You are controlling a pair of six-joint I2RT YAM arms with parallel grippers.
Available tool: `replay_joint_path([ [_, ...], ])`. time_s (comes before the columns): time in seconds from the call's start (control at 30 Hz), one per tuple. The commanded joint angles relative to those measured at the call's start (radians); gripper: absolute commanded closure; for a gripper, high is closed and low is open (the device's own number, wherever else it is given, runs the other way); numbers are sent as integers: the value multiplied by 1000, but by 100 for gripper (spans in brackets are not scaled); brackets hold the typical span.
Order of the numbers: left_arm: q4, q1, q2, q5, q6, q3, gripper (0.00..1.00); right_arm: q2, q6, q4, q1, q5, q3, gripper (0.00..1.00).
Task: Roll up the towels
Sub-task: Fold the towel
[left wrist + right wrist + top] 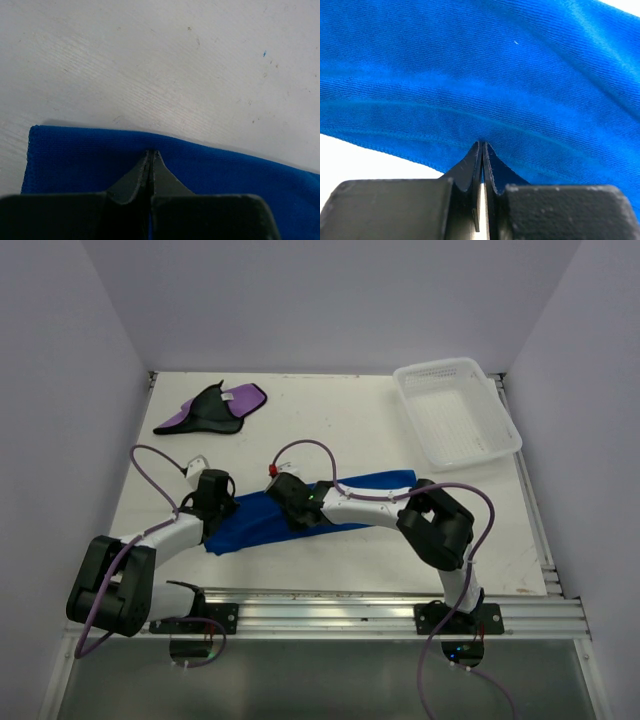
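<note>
right end effector [482,150]: closed, tips pinching blue towel [520,75] | white table [350,155] lower left

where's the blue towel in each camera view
Top external: the plain bright blue cloth towel lies diagonally near the centre.
Left wrist: it spans the bottom of the picture.
Right wrist: it fills most of the frame.
Shared landmark: the white table.

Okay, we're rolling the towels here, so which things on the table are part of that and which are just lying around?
Part of the job:
- blue towel, under both arms
- purple towel, far left

Just lying about:
- white mesh basket, far right
</note>
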Motion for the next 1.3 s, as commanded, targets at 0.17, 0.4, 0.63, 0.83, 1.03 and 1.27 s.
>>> replay_joint_path([
  [0.17,-3,-4,-4,-15,11,-8,100,-58,-15,-23,8,26,37,100],
  [0.4,-2,-4,-4,-15,11,-10,100,-63,-15,-17,9,21,34,99],
  [0.63,0,-4,-4,-14,13,-10,100,-34,-20,-23,11,9,50,80],
  [0.83,1,-4,-4,-14,14,-10,100,-12,-18,-25,14,12,52,86],
  [1.03,1,-4,-4,-14,14,-10,100,-5,-23,-29,17,11,53,82],
  [1.27,3,-6,-4,-14,16,-11,100,29,-20,-34,17,0,61,77],
])
